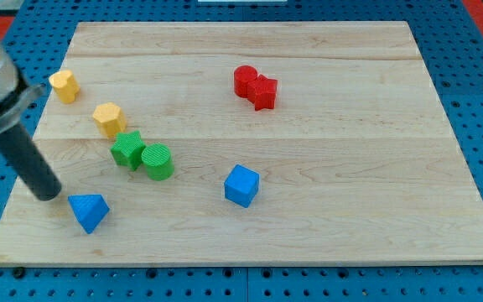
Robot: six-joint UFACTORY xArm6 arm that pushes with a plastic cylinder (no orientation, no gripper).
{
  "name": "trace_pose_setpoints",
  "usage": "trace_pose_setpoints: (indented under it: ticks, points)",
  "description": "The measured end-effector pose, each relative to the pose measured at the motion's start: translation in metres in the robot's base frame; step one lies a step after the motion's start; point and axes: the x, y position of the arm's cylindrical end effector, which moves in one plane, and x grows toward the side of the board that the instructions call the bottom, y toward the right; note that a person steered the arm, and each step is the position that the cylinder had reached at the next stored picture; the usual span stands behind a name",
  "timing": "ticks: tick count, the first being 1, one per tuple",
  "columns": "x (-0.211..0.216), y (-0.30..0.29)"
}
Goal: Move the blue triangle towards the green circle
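Little looks done: the blue triangle (88, 211) sits near the tabletop's (350, 226) bottom-left corner, apart from the green circle (158, 161) up-right, while my tip (49, 192), a bare rod with no hand, stands just beside the triangle's upper left.

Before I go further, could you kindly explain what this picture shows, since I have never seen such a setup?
This is one camera's view of a wooden board. I am a robot arm ending in a dark rod; my tip slides along the board and pushes blocks. It holds nothing. My tip sits just to the view's left of the blue triangle, slightly above it. Up and right of that triangle are a green star and green circle, side by side. Also there: two yellow blocks, two touching red blocks and a blue cube.
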Motion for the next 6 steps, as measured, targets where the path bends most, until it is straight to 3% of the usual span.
trace_pose_setpoints:
  ticks: [1, 2, 3, 5, 6]
  points:
    - [0.060, 0.012]
    - [0.024, 0.039]
    - [0.024, 0.025]
    - [0.017, 0.092]
    - [0.019, 0.083]
